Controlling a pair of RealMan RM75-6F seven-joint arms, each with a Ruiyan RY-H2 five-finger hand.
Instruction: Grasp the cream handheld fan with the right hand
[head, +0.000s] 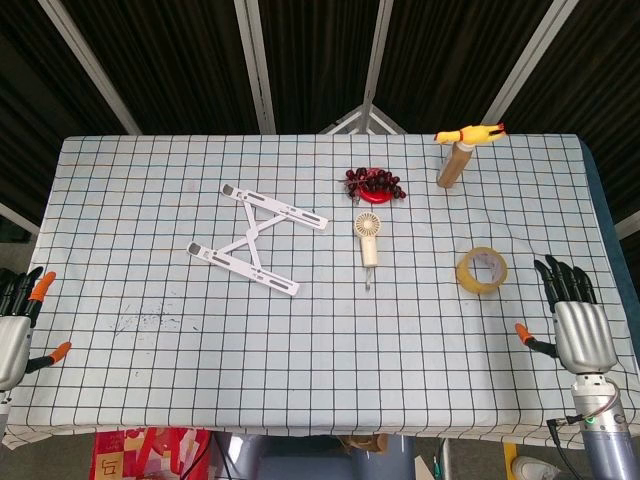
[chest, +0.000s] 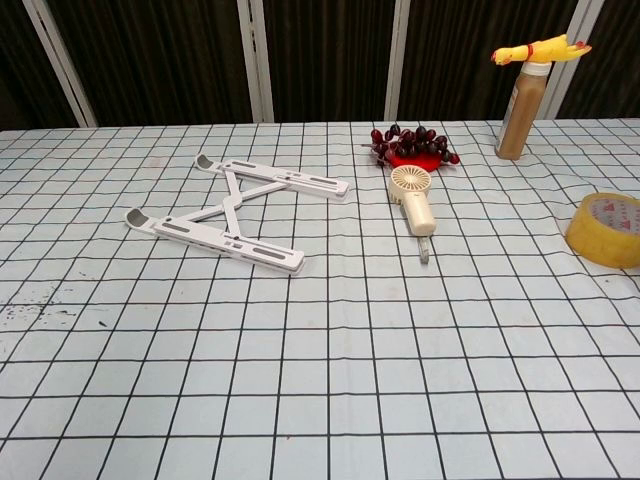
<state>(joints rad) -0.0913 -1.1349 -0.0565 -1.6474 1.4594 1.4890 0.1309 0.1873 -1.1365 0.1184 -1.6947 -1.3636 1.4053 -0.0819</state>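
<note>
The right hand (head: 578, 318) is sitting at the table's near right edge, fingers spread and holding nothing. The yellow tape roll (head: 482, 271) is lying to the left of its fingers. The cream handheld fan (head: 368, 237) is lying flat mid-table, well apart, head near the grapes (head: 375, 183)

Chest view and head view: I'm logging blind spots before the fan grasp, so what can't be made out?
- Both robot hands: outside the chest view.
- Left robot hand: cut off by the head view's left edge.
- Tape roll: clipped by the chest view's right edge.
- Fan: buttons too small in either view.
</note>
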